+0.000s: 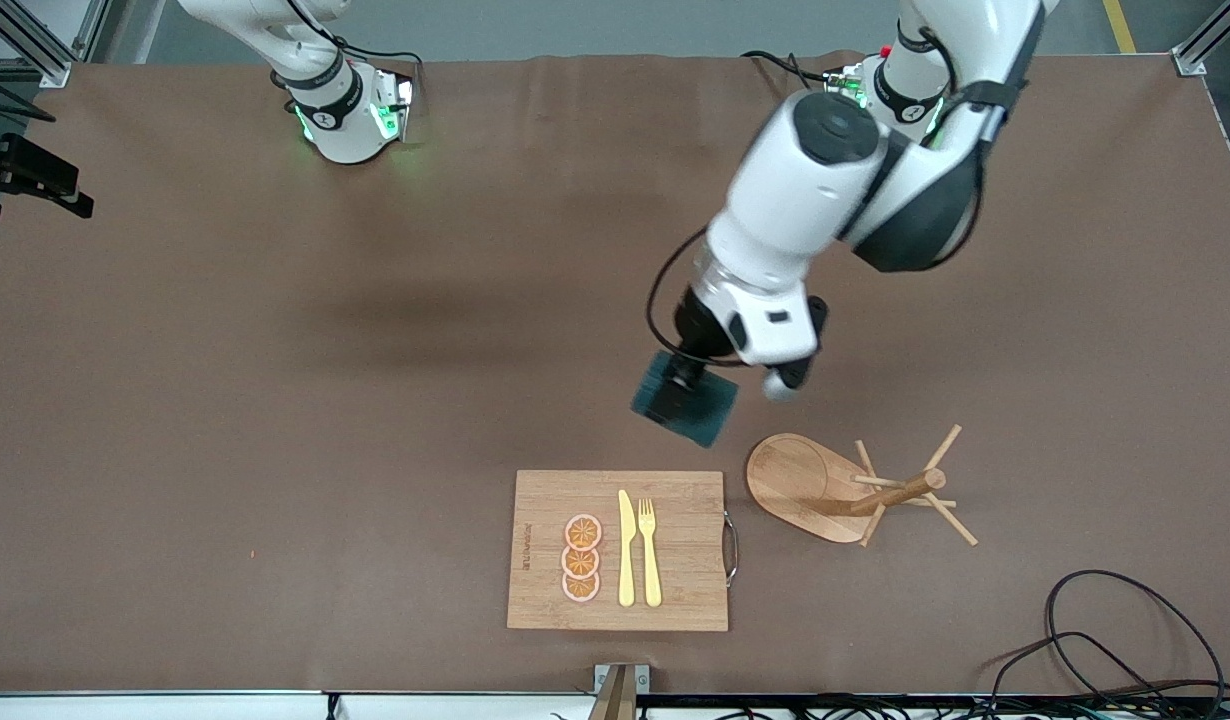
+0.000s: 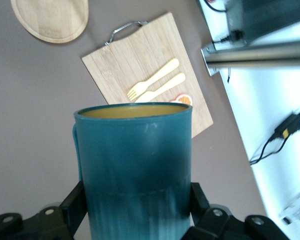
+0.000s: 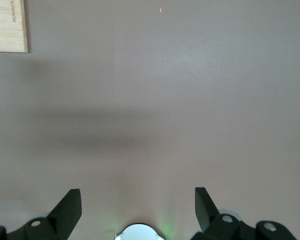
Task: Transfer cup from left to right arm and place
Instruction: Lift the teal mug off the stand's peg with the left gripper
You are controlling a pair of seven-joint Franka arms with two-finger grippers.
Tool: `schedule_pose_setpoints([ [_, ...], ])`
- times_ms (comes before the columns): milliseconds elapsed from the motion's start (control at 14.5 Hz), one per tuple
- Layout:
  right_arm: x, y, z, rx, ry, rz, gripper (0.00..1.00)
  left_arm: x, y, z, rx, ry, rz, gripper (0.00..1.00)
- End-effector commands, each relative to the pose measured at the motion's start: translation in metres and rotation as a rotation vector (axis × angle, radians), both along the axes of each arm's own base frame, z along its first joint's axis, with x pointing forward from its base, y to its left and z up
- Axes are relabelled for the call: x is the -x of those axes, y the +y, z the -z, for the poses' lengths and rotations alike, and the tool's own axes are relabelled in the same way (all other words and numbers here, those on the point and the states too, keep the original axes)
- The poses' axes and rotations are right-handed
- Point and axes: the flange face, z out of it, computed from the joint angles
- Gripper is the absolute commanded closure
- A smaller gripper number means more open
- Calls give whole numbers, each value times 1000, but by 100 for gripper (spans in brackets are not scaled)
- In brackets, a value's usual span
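My left gripper [image 1: 687, 385] is shut on the dark teal cup [image 1: 683, 402] and holds it in the air over the bare brown table, beside the cutting board and the peg rack. In the left wrist view the cup [image 2: 135, 165] fills the middle. Its amber inside shows at the rim, and a black finger [image 2: 75, 205] presses on each side of the cup. My right gripper [image 3: 137, 200] is open and empty over bare table near its own base. It is at the left edge of the front view.
A wooden cutting board [image 1: 690, 560] with a yellow knife [image 1: 626, 548], a fork [image 1: 650, 550] and orange slices [image 1: 581, 558] lies near the front edge. The wooden peg rack [image 1: 855, 490] stands beside it, toward the left arm's end. Black cables [image 1: 1125, 640] lie at the corner.
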Motion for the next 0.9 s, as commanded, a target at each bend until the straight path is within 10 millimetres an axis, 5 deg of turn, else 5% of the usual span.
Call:
schedule_pose_setpoints([
  [0,6,-3,-3,2,-3,-3,0,35,-36,-4,-109,-110,61,37],
  [208,6,-3,-3,2,-3,-3,0,76,-81,6,-234,-241,154,37],
  [415,6,-4,-3,2,-3,-2,0,118,-128,37,-360,-385,243,37],
  [830,5,-4,-3,4,-4,-3,0,191,-191,147,-571,-668,387,47],
])
